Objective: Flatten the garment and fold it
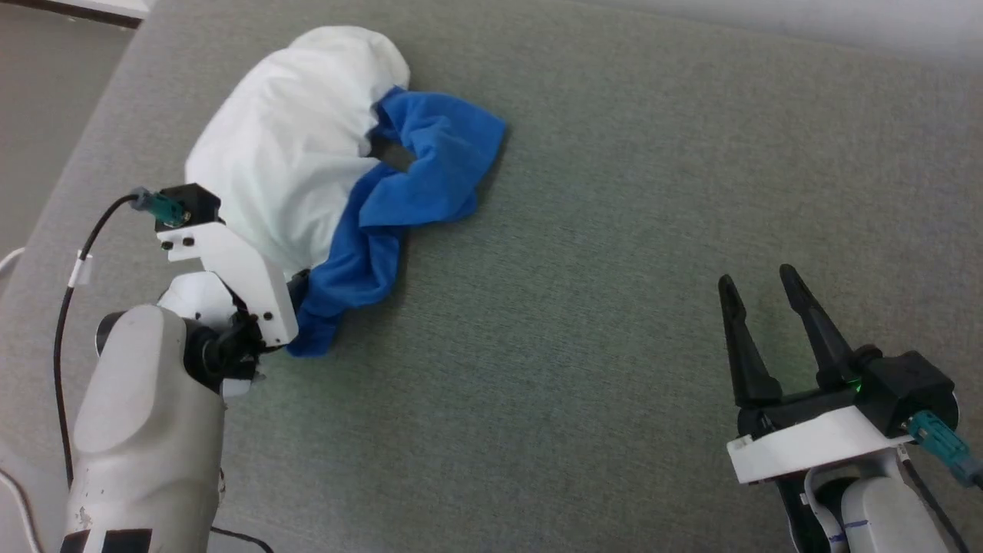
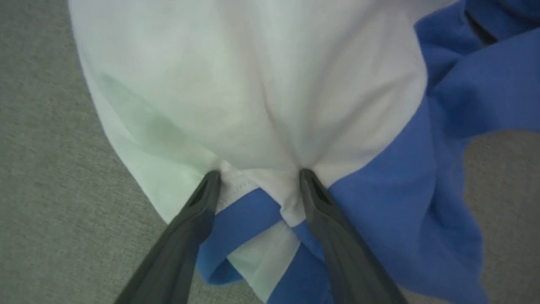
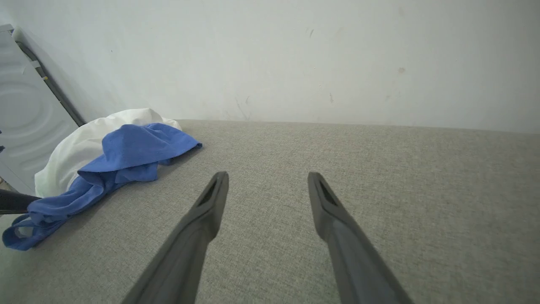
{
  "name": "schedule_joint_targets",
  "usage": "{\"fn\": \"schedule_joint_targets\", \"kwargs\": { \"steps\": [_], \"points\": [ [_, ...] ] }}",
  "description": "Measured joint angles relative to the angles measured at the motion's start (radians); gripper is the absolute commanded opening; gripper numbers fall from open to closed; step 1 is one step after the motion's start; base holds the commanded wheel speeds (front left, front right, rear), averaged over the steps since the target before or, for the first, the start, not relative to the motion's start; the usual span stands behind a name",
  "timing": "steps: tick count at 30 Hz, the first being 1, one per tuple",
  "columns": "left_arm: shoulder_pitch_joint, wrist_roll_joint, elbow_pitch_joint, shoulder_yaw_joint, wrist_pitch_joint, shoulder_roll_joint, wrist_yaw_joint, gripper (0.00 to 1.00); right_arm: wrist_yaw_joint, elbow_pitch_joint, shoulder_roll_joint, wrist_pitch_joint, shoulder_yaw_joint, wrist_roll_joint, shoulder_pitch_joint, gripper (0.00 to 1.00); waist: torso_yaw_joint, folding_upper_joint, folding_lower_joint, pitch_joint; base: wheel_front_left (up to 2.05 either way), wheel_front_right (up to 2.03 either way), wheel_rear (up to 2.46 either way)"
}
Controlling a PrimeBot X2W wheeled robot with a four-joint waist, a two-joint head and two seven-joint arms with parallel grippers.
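Evidently the garment (image 1: 307, 146) lies crumpled in a heap at ten o'clock on the grey surface (image 1: 614, 230), its white body mounded and its blue sleeves spilling toward five o'clock. The left gripper (image 2: 259, 177), at eight o'clock, has its jaws spread wide, with the tips nosed into the cloth where white meets blue and nothing pinched. To do this well, I judge it should close on a single layer near a hem or seam, not on a bunch, then draw outward. The right gripper (image 1: 760, 286) hovers empty at four o'clock, jaws apart, well away from the cloth; it would suit the opposite edge. Count: one garment, two grippers, one surface.
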State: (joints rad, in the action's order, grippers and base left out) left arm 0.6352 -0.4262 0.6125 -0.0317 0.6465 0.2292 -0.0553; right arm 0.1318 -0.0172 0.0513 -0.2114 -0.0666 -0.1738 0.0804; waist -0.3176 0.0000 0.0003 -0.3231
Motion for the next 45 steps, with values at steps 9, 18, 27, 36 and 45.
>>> {"fn": "schedule_joint_targets", "kwargs": {
  "steps": [9, 18, 27, 36, 45],
  "points": [
    [-0.017, -0.011, -0.014, 0.0, -0.108, -0.004, -0.006, 0.0, 0.0, -0.009, 0.0, -0.002, -0.005, -0.004, 0.003, 1.0, 0.017, -0.0001, -0.0003, -0.019, 0.0, 0.0, 0.0],
    [0.037, 0.021, -0.095, 0.014, -0.383, 0.016, -0.008, 0.0, 0.0, -0.072, 0.0, -0.029, -0.037, -0.063, 0.007, 1.0, 0.01, -0.0001, -0.0003, 0.056, 0.0, 0.0, 0.0],
    [0.284, 0.015, -0.259, -0.073, -0.413, 0.021, -0.058, 0.0, 0.0, -0.133, -0.001, -0.045, -0.066, -0.147, 0.005, 1.0, 0.051, 0.0, -0.0005, 0.168, 0.0, 0.0, 0.0],
    [0.472, -0.012, -0.288, -0.16, -0.428, -0.003, -0.067, 0.0, 0.0, -0.123, -0.001, -0.045, -0.039, -0.171, -0.033, 1.0, 0.177, 0.0, -0.0006, 0.231, 0.0, 0.0, 0.0],
    [0.275, -0.115, -0.254, -0.304, -0.351, -0.085, -0.068, 0.0, 0.0, -0.115, 0.001, -0.045, -0.005, -0.177, -0.074, 1.0, 0.276, 0.0, -0.0003, 0.267, 0.0, 0.0, 0.0]
  ]
}}
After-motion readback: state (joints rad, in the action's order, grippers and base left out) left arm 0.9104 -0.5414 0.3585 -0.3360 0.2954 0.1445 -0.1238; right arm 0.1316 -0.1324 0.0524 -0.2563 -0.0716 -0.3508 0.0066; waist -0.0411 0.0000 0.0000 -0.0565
